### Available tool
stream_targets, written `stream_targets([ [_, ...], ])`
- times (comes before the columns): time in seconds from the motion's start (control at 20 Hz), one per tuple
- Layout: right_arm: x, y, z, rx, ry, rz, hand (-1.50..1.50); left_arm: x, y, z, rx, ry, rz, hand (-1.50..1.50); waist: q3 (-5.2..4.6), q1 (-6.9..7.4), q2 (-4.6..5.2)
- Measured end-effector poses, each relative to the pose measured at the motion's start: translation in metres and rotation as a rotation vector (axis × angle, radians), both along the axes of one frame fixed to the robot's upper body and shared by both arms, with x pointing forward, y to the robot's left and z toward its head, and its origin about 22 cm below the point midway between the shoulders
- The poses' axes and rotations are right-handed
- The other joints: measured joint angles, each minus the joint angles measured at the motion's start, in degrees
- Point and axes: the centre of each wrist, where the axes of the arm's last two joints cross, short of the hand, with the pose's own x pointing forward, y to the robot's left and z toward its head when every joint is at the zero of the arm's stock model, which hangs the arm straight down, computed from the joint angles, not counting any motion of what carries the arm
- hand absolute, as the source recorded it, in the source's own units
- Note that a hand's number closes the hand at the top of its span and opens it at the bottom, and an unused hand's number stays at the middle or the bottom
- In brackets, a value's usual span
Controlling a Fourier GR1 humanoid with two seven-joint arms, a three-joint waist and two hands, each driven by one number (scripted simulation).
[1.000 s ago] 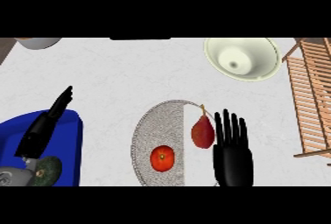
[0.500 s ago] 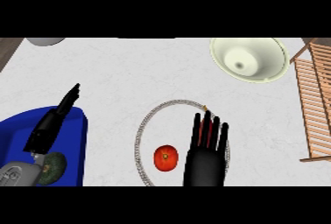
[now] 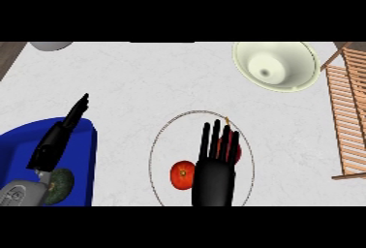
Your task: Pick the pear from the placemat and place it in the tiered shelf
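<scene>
A reddish pear (image 3: 234, 148) lies on the round grey placemat (image 3: 178, 138), its stem pointing to the far side. My right hand (image 3: 214, 179) is spread over it, open, with straight fingers (image 3: 217, 140) covering most of the fruit. Only the pear's right side and stem show past the fingers. The wooden slatted tiered shelf (image 3: 349, 116) stands at the right edge, well apart from the hand. My left hand (image 3: 61, 135) rests open at the left, over the blue tray, fingers pointing away.
A red tomato (image 3: 181, 175) lies on the placemat just left of my right palm. A cream bowl (image 3: 276, 65) stands at the back right. The blue tray (image 3: 82, 145) at the lower left holds a dark green avocado (image 3: 60, 184). A grey object (image 3: 50, 46) peeks in at the top left.
My right hand has moved left from beside the pear to directly over it, hiding most of the fruit. The left hand has kept its pose.
</scene>
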Motion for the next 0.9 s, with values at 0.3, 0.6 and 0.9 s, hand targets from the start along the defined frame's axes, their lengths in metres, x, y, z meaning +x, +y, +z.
stream_targets([
  [0.3, 0.004, 0.003, -0.004, -0.033, -0.046, 0.014, -1.5, 0.002, 0.003, 0.0, 0.001, -0.002, 0.003, 0.0, -0.02, -0.07, -0.07],
  [0.6, 0.006, 0.003, -0.005, -0.028, -0.06, 0.015, -1.5, 0.006, 0.001, 0.001, -0.006, -0.004, -0.001, 0.0, -0.04, -0.11, -0.21],
  [0.9, 0.021, -0.002, -0.008, -0.01, -0.056, -0.003, -1.5, -0.002, -0.004, -0.002, -0.007, 0.002, 0.001, 0.0, -0.13, 0.13, -0.47],
])
